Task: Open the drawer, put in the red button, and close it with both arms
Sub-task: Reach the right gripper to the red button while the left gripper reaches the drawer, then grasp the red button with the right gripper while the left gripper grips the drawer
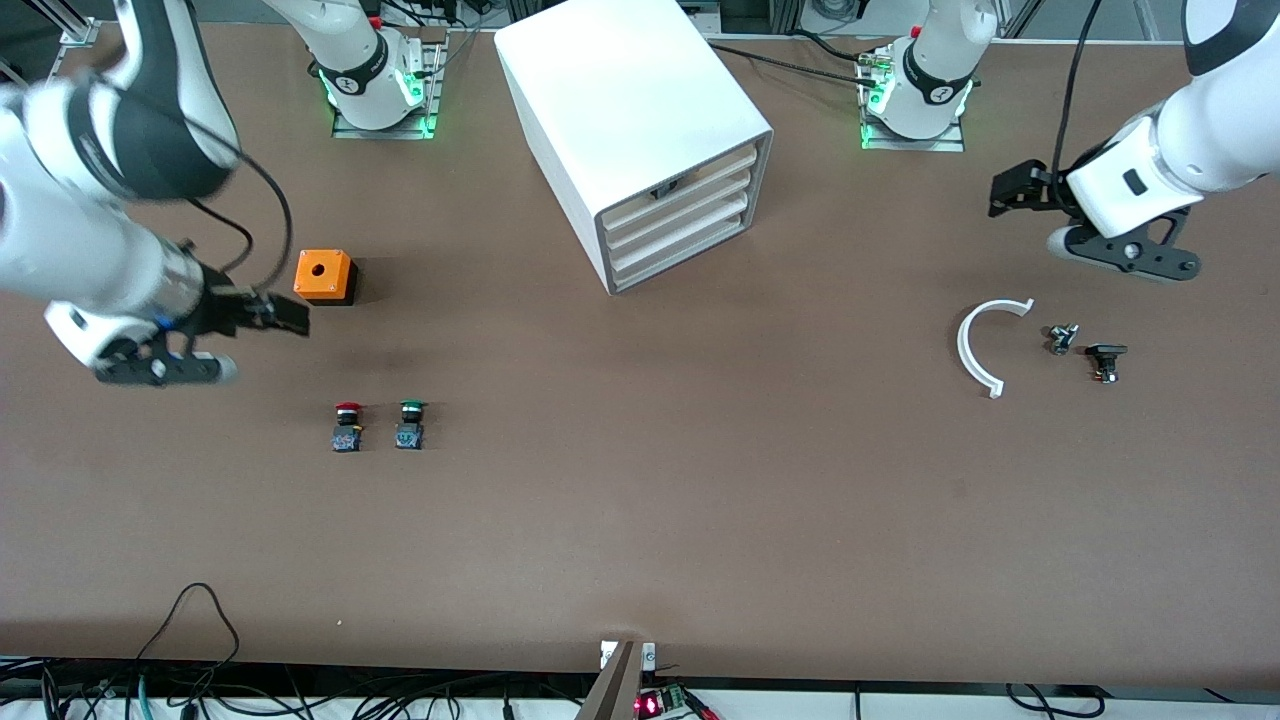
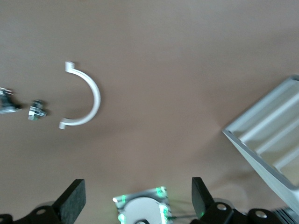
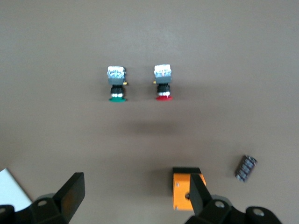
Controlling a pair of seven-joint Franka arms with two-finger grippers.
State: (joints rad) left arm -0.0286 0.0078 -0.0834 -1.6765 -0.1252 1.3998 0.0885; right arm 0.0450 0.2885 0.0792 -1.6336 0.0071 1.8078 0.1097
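The white cabinet (image 1: 640, 120) stands at the back middle of the table, and its middle drawer (image 1: 684, 213) is shut like the ones above and below it. The red button (image 1: 347, 427) (image 3: 163, 84) lies on its side on the table beside a green-capped one (image 1: 410, 424). My right gripper (image 1: 290, 315) (image 3: 135, 191) hangs open and empty over the table next to the orange box (image 1: 324, 276). My left gripper (image 1: 1010, 190) (image 2: 138, 196) is open and empty in the air toward the left arm's end. The cabinet's front (image 2: 266, 140) shows in the left wrist view.
A white curved piece (image 1: 975, 345) (image 2: 86, 100), a small metal part (image 1: 1062, 338) (image 2: 36, 109) and a black part (image 1: 1105, 358) lie toward the left arm's end. A small dark ridged piece (image 3: 245, 168) lies by the orange box (image 3: 184, 196). Cables hang along the table's near edge.
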